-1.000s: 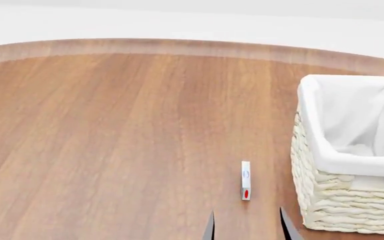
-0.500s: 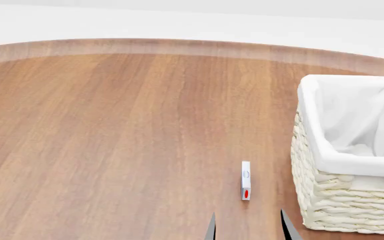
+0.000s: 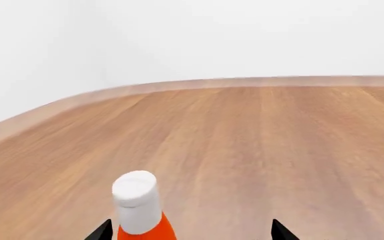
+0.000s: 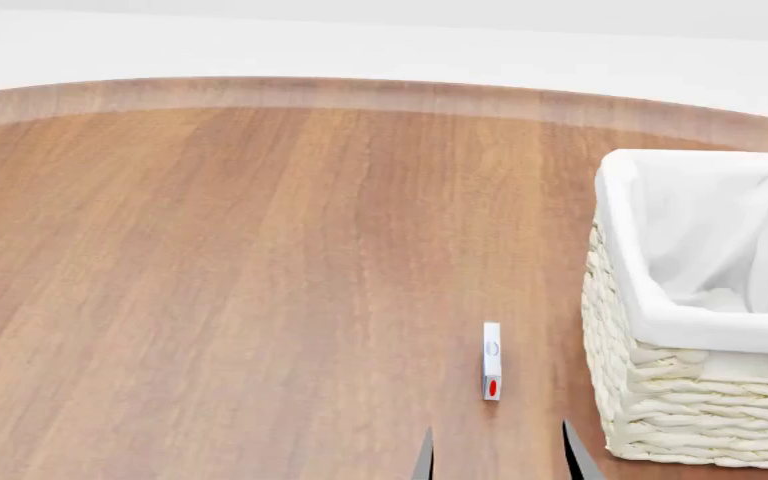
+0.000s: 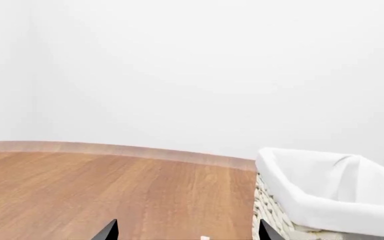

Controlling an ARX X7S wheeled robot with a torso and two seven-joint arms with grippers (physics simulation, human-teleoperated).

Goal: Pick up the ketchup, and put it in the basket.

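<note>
In the left wrist view the ketchup (image 3: 138,205) stands upright on the wooden table, showing its white cap and orange-red shoulder. It sits between the wide-apart fingers of my left gripper (image 3: 192,231), close beside one fingertip (image 3: 102,231) and far from the other. That gripper is open. The ketchup does not show in the head view. The cream wicker basket (image 4: 678,410) with its white liner stands at the right of the table. My right gripper (image 4: 498,458) is open just left of the basket (image 5: 325,200), with only its dark fingertips (image 5: 108,231) showing and nothing between them.
A small white box with a red spot (image 4: 491,360) stands on the table just beyond the right gripper's fingertips, close to the basket's left wall. The table's curved far edge (image 4: 357,92) meets a white wall.
The right gripper's fingertips have sunk very slightly toward the head view's lower edge. The box and basket have not moved.
</note>
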